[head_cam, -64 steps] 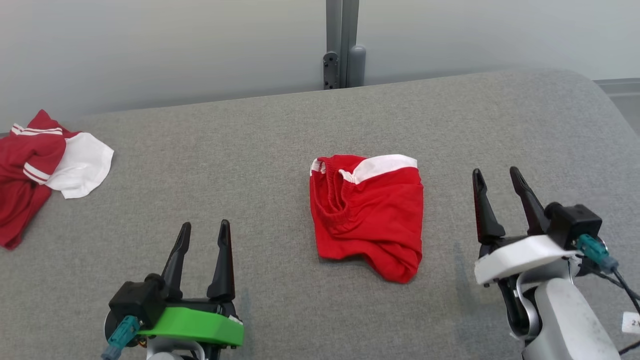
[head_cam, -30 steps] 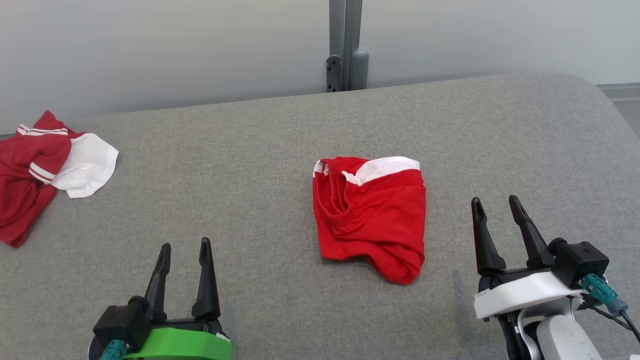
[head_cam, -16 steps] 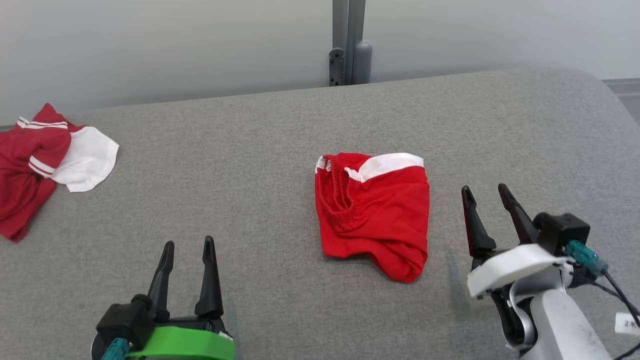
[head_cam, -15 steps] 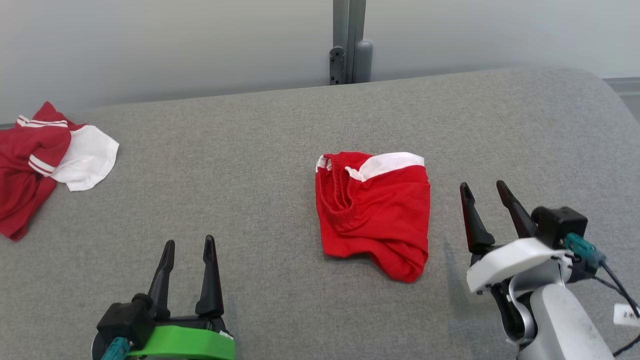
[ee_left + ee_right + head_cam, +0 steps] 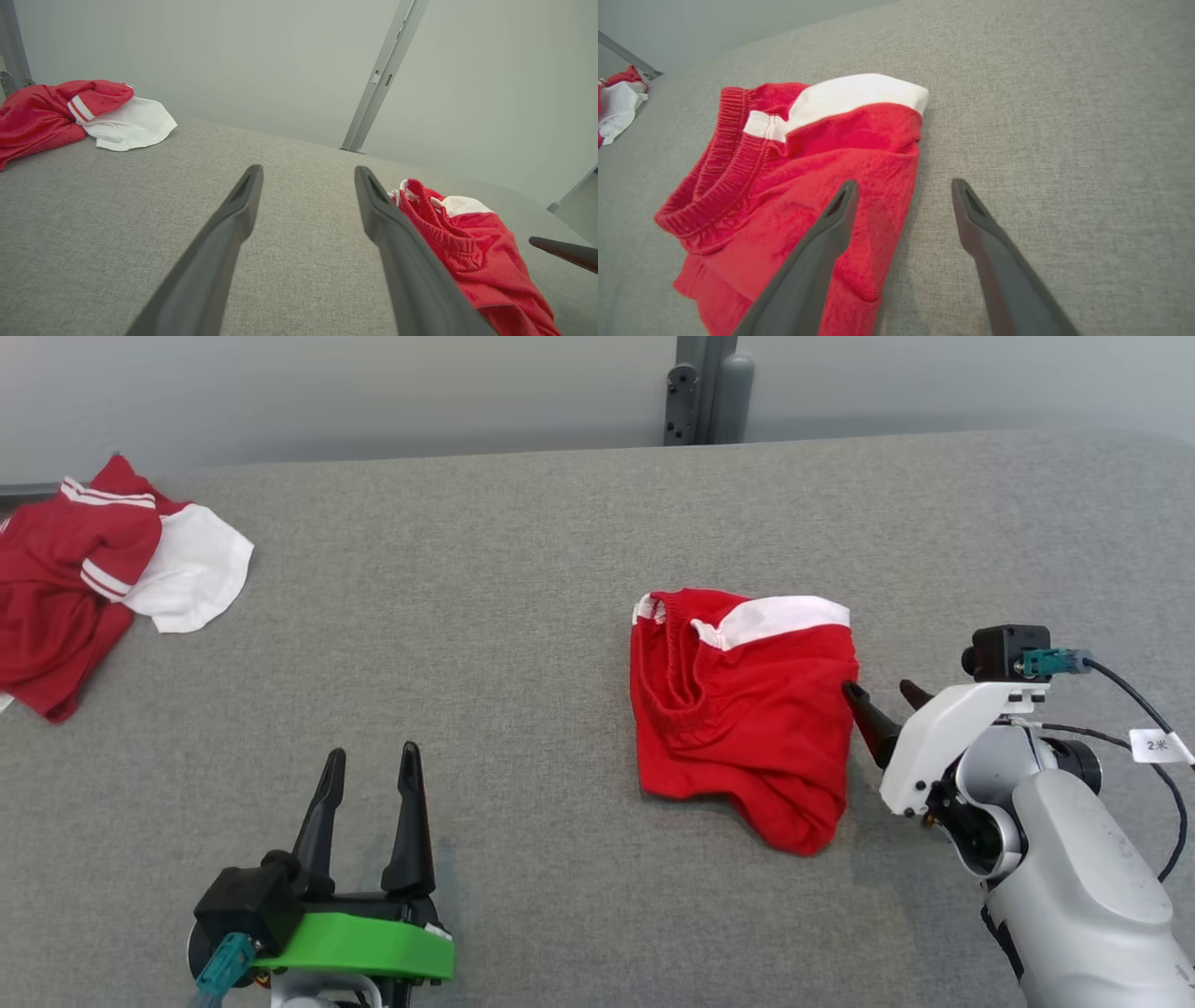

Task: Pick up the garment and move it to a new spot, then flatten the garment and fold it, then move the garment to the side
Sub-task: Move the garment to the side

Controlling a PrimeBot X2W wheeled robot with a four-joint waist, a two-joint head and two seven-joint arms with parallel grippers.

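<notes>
The garment point(image 5: 742, 709) is a pair of red shorts with a white band, lying crumpled on the grey padded table point(image 5: 523, 579). It shows in the left wrist view point(image 5: 467, 242) and the right wrist view point(image 5: 803, 154) too. My right gripper point(image 5: 878, 695) is open at the garment's right edge, tilted down. In the right wrist view point(image 5: 901, 186) one finger hangs over the red cloth and the other over bare table. My left gripper point(image 5: 371, 761) stands open near the table's front, left of the garment, holding nothing point(image 5: 308, 172).
A second red and white garment point(image 5: 103, 569) lies bunched at the table's far left. A grey post point(image 5: 705, 387) stands behind the back edge against the pale wall. The table's right end curves away near my right arm.
My right gripper has moved left and tipped down to the garment's right edge. The head camera has shifted, so the whole scene sits further right and higher.
</notes>
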